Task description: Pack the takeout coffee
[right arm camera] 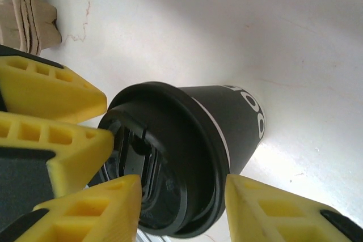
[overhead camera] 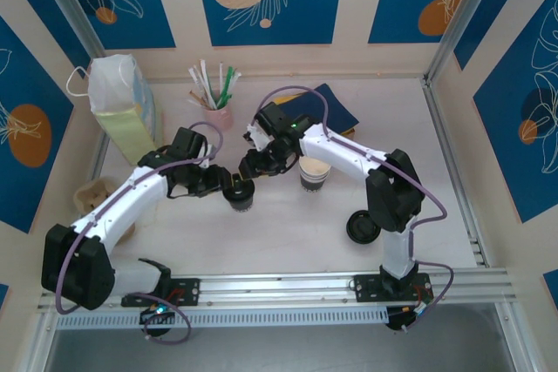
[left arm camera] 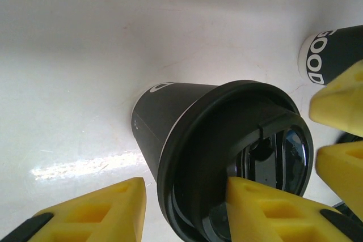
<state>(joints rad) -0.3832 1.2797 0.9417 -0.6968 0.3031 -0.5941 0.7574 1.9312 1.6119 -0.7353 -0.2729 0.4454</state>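
Left pincer [overhead camera: 228, 186] flanks the takeout coffee [overhead camera: 241, 199], upright, lid up.

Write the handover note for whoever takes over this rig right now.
Left gripper: open, one finger over the lid of the takeout coffee, the other clear of the cup.
Right gripper: jaws apart at the opposite edge of the lid; whether it grips is unclear.
Takeout coffee: upright on the table between both grippers. White bag stands at the far left.
Done: lid is on.
Left: lift the cup and pack it, probably into the bag.
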